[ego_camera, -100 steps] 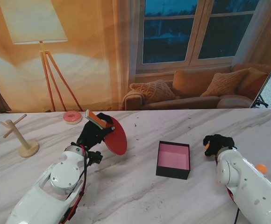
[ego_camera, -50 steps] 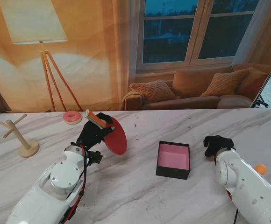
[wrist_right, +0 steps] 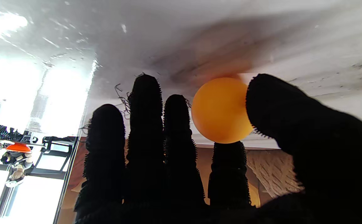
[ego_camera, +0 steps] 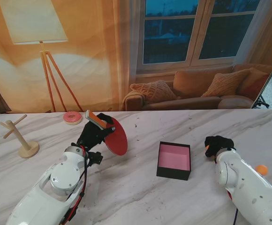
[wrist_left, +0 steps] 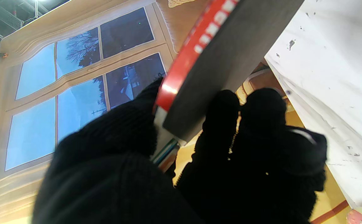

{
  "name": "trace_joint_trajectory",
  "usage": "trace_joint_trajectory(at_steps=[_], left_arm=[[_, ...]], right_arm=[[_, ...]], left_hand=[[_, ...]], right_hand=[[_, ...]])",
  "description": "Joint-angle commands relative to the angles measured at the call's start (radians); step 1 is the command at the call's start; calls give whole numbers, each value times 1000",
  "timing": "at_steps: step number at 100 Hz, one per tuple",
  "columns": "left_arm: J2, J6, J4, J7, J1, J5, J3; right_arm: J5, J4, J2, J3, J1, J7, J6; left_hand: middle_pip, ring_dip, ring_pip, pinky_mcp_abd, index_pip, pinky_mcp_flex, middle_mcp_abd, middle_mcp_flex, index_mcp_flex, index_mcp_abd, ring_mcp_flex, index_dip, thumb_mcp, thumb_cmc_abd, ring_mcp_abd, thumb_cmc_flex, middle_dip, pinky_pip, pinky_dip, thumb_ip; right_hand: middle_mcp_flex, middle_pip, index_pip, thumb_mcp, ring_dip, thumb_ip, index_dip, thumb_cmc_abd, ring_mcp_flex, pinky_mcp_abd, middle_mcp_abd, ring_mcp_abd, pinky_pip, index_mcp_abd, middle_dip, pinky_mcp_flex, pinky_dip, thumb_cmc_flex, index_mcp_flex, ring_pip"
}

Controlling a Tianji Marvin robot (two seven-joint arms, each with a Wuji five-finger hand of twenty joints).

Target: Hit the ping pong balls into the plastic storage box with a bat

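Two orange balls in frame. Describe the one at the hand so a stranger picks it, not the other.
On the white marble table, go right of the black plastic storage box with the pink inside to the black-gloved right hand. The small orange ping pong ball lies between its open fingers. The other orange ball lies loose, nearer to me and farther right.

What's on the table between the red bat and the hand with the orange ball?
The box, open with a pink inside, sits between the bat and the right hand closing around the ball. The stand view shows it.
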State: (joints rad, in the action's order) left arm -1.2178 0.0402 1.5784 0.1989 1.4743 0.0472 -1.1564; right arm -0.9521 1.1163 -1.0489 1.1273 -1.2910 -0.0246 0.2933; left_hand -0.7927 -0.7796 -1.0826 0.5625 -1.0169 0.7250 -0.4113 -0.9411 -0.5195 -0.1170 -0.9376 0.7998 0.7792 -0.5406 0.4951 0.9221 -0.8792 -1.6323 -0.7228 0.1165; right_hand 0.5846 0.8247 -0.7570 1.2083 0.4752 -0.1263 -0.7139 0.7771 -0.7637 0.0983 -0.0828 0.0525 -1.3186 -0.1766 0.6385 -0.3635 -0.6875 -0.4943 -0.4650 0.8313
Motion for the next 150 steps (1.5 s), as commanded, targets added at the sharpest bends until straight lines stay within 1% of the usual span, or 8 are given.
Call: trace_joint_trajectory(at_steps=[1, 32, 37, 39, 50, 64, 114, 150], left_arm=[[-4, 3, 4, -10, 0, -1, 0], [-4, 1, 5, -10, 0, -2, 0], [-4, 1, 5, -10, 0, -2, 0], [-4, 0, 5, -10, 0, -3, 0], [-4, 0, 5, -11, -1, -3, 0], [-4, -1, 5, -11, -1, -3, 0], [-5, -2, 4, -9, -1, -3, 1], [-5, -5, 4, -9, -2, -3, 2]], right_arm=[[-4, -7, -1, -7, -3, 30, 10], [-9, -13, 1, -19, 2, 34, 17], [-10, -19, 1, -24, 5, 30, 17], [-9, -20, 1, -25, 6, 28, 17], [0, -28, -2, -31, 10, 18, 18], [4, -37, -4, -38, 15, 2, 11], [35, -98, -13, -76, 48, -56, 1], [39, -93, -20, -59, 35, -88, 15]], left_hand=[[-43, -9, -40, -96, -43, 12, 97, -20, -13, -51, 7, 15, 46, 23, 118, 48, -35, -58, -9, 21], [-43, -9, -40, -96, -43, 12, 98, -20, -13, -51, 7, 15, 48, 22, 119, 47, -35, -58, -9, 22], [-43, -9, -40, -96, -43, 12, 97, -20, -13, -51, 8, 15, 49, 21, 119, 48, -35, -58, -9, 22], [-43, -9, -40, -96, -43, 12, 97, -20, -13, -52, 8, 15, 49, 21, 119, 47, -35, -58, -9, 22], [-43, -9, -40, -96, -43, 12, 98, -20, -14, -52, 8, 15, 49, 22, 118, 47, -36, -58, -8, 22], [-43, -9, -40, -96, -43, 12, 97, -20, -13, -51, 8, 15, 50, 21, 120, 47, -35, -58, -8, 22], [-44, -9, -41, -95, -43, 12, 97, -19, -12, -51, 9, 16, 50, 25, 120, 45, -35, -58, -8, 23], [-45, -9, -41, -96, -43, 12, 97, -19, -13, -51, 9, 16, 50, 24, 120, 45, -35, -58, -8, 23]], right_hand=[[10, 7, 8, 58, 7, -19, 15, 25, -32, 23, -4, -7, -36, -7, 9, -9, 9, -26, -51, 24], [70, 38, -55, 80, 34, -12, -9, 55, -157, 3, -11, -15, -223, 8, 22, -226, -43, -79, -111, 136], [86, 45, -69, 81, 24, -37, -14, 64, -182, 1, -13, -13, -233, 11, 22, -258, -31, -90, -128, 154], [93, 48, -81, 84, 2, -62, 0, 69, -192, 2, -14, -10, -239, 10, 22, -269, -20, -99, -136, 164], [125, 60, -158, 76, -41, -127, 58, 93, -240, 1, -18, -6, -261, 8, 30, -321, 4, -132, -171, 189], [177, 66, -263, 65, -64, -163, 105, 115, -284, -3, -24, -10, -280, 5, 41, -369, 23, -163, -213, 209], [290, 83, -343, 65, -58, -161, 164, 75, -353, 2, -25, -22, -336, -5, 51, -435, 32, -166, -338, 247], [334, 89, -364, 59, -66, -153, 191, 37, -373, 2, -29, -21, -365, 15, 53, -458, 44, -236, -407, 264]])
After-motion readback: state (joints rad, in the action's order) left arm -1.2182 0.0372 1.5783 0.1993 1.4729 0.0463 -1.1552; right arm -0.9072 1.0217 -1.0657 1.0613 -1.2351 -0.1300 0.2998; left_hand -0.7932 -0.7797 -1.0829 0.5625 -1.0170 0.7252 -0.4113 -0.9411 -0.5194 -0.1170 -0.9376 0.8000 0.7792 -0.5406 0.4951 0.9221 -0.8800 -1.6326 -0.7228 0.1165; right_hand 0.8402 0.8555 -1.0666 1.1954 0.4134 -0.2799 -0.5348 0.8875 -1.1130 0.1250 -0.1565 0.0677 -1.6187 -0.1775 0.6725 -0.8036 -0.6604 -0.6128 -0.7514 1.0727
